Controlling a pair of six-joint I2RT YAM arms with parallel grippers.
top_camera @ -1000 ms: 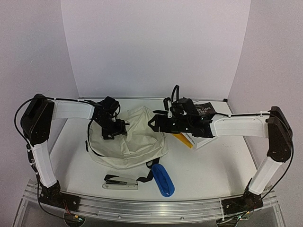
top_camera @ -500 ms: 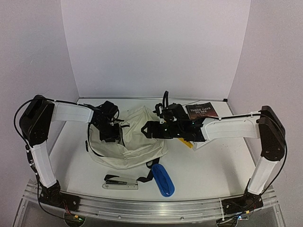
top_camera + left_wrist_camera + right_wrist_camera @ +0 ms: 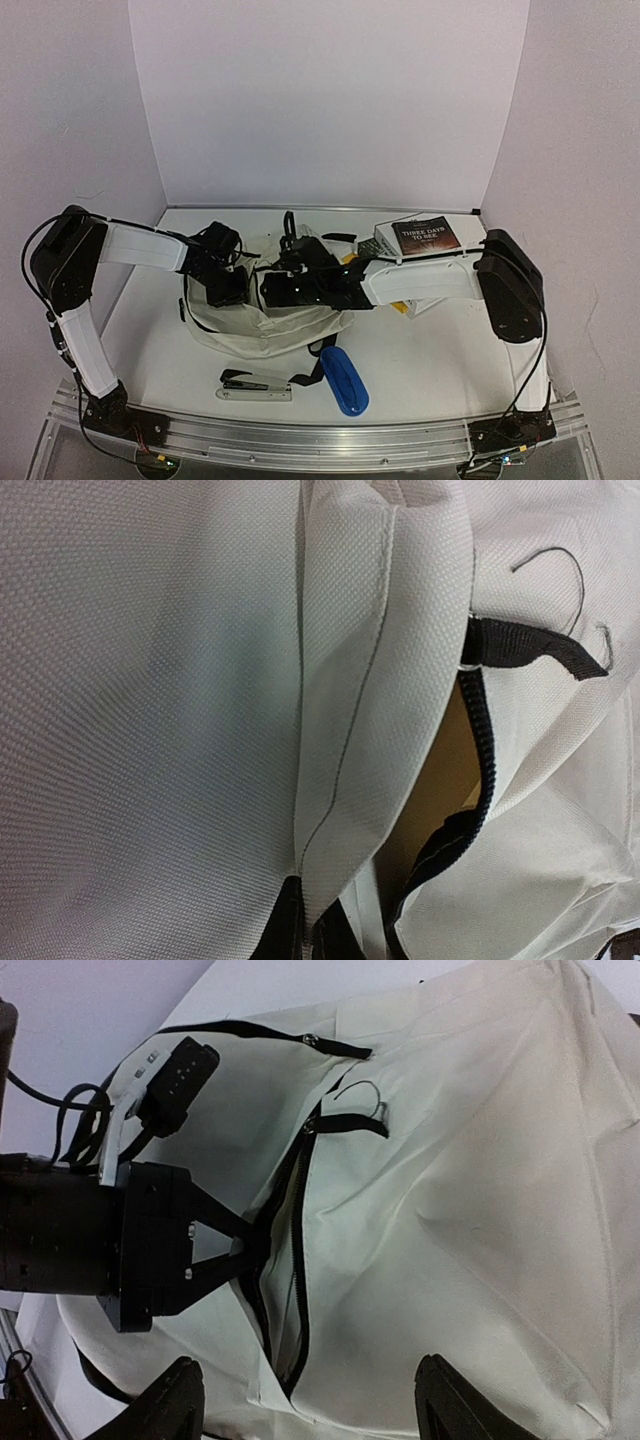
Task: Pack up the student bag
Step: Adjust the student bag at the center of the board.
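Two changes in the last second.

1. Left fingers (image 3: pixel 240 1250), apart a second ago, are now clamped on the fabric lip of the bag (image 3: pixel 270 322) right beside the zipper (image 3: pixel 300 1290). This is at the bag's 9 o'clock side in the overhead view.
2. Right arm has swung in from 3 o'clock to over the bag's middle. Right fingers (image 3: pixel 268 290) stand apart, gripping nothing, and hover close above the cloth facing the left ones.

Bag: lies slumped on the tabletop (image 3: pixel 450 350), centre, a little toward 9 o'clock, hardly shifted. Zipper is partly undone. The left wrist view shows a narrow slit with a tan surface (image 3: pixel 445 770) inside; cannot tell what it is.

Not yet packed:
- stapler (image 3: pixel 255 384) at the bag's 6 o'clock
- blue case (image 3: pixel 345 380) at 5 o'clock, just beside a black strap
- book (image 3: pixel 428 235) at 2 o'clock, now clear of the right arm

Reading: one lip is now pinned, so the opening step is underway. The right fingers look placed to take the opposite lip or the zipper pull and widen the mouth. Loading seems not yet begun, so the task is at an early stage. Risk: thin cloth may slip from the pinch when the mouth is pulled wide.
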